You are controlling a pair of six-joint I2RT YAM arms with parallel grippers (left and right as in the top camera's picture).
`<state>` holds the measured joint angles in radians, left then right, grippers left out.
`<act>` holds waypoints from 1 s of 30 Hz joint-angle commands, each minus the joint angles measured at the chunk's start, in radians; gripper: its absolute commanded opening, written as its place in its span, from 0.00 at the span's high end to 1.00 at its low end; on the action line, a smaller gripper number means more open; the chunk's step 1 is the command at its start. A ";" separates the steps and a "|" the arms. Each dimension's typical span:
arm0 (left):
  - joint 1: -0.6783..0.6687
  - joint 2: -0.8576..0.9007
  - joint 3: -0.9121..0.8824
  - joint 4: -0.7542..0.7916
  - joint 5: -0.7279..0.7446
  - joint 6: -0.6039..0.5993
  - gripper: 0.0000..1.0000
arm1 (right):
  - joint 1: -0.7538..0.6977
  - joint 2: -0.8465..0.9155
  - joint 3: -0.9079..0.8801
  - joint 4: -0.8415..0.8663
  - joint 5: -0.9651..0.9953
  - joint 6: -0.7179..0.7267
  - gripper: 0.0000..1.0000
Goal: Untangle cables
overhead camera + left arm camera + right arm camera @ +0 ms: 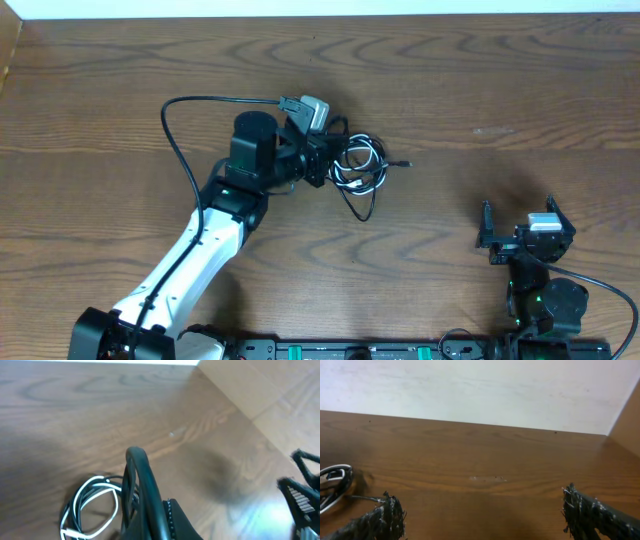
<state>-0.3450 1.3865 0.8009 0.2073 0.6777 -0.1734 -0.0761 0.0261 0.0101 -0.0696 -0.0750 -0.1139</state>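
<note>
Left end effector (322, 165) grips tangled cables (362, 165); right end effector (518, 208) stands open.

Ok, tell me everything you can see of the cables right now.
The cables are thin, rubbery-looking cords, black and white, bunched in a loose tangle of overlapping loops on the wooden table, just right of centre. A small plug end pokes out to the right. The shut left tool appears to pinch a black strand at the tangle's left edge, arching it upward.
</note>
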 commanded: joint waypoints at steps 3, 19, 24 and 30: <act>0.018 -0.019 0.010 -0.019 0.099 0.110 0.93 | 0.005 0.000 -0.005 0.000 -0.004 -0.006 0.01; 0.056 -0.034 0.010 -0.068 0.089 0.127 0.93 | 0.005 0.000 -0.005 0.000 -0.004 -0.006 0.01; 0.070 -0.077 0.010 -0.072 0.090 0.127 0.93 | 0.005 0.000 -0.005 0.000 -0.004 -0.006 0.01; 0.070 -0.130 0.010 -0.075 0.090 0.127 0.93 | 0.005 0.000 -0.005 0.000 -0.004 -0.006 0.01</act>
<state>-0.2802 1.2877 0.8009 0.1341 0.7513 -0.0479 -0.0761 0.0261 0.0101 -0.0696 -0.0750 -0.1139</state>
